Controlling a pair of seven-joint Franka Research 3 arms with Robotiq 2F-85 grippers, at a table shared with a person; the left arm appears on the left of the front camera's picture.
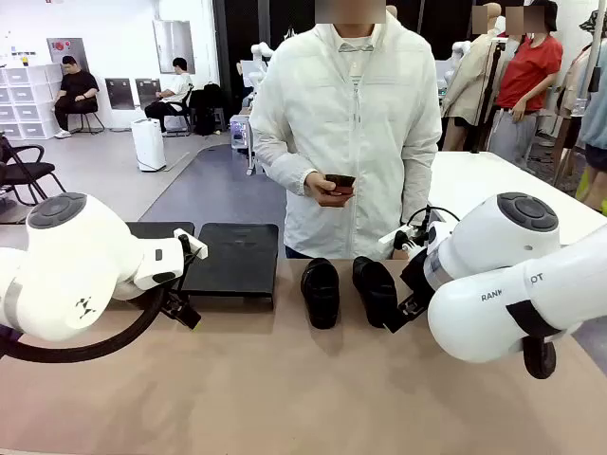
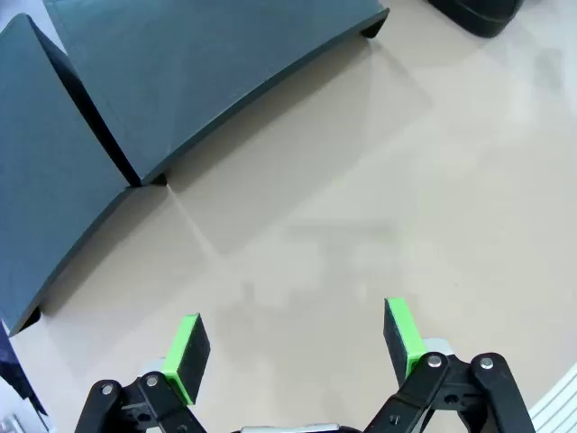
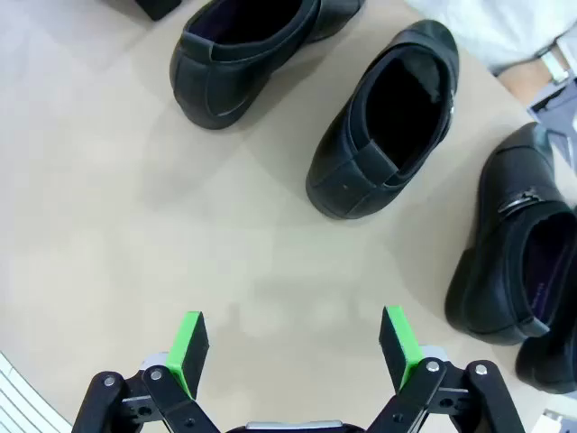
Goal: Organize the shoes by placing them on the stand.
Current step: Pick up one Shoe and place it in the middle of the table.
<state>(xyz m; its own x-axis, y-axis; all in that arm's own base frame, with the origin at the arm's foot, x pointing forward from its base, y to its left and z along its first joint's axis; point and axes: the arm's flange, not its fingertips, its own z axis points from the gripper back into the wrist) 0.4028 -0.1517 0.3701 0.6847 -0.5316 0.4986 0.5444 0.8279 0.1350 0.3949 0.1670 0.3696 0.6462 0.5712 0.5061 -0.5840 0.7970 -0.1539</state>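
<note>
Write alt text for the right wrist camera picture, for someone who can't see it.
Four black loafers lie on a tan table beyond the right gripper, whose green-padded jaws stand open and empty over bare tabletop. A person's white sleeve shows at the top right.

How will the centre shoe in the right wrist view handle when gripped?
The shoe looks glossy, so a grip may slip. Its opening holds shape, so probably fairly stiff. It sits flat: unlikely to roll or tip.

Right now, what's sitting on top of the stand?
Nothing shows on the stand: both panels look bare. The left arm covers part of one panel, so that part is unknown.
</note>
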